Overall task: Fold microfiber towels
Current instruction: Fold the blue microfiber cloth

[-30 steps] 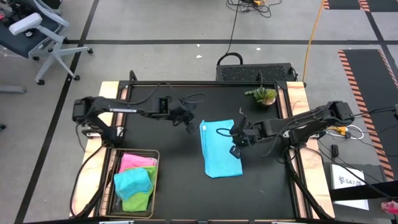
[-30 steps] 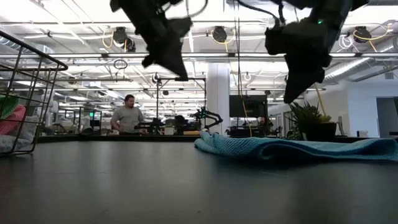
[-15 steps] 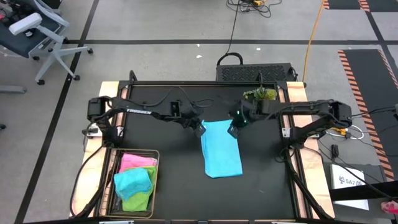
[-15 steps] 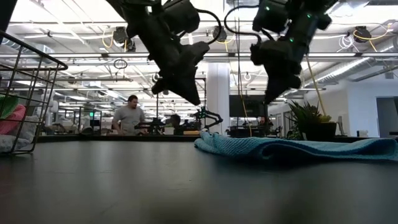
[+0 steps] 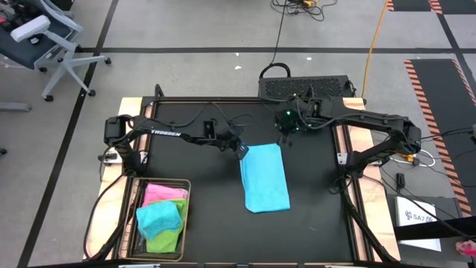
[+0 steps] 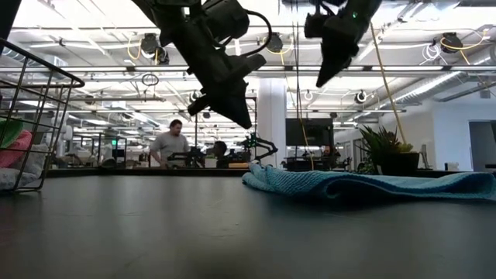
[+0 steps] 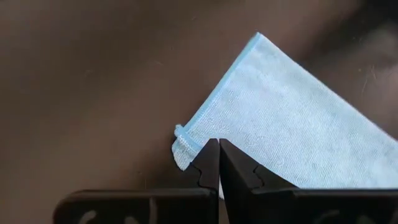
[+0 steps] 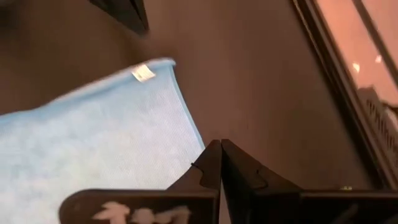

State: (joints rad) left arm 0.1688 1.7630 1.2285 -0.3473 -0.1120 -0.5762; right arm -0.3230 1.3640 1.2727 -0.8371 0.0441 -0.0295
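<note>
Here the light blue towel (image 5: 265,179) lies flat in the middle of the black table (image 5: 186,156), folded into a long strip, probably so the next fold can be made. The left gripper (image 5: 242,151) hovers over its far left corner, jaws pressed together, holding nothing. The right gripper (image 5: 286,138) is raised just beyond the far right corner, also closed and empty. The other towels (image 5: 162,216) wait in the wire basket (image 5: 187,223).

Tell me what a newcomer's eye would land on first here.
The light blue towel lies folded long on the black table's middle. The left gripper hangs shut above its far left corner, the right gripper shut above the far right one. A wire basket of bright towels sits near-left.
</note>
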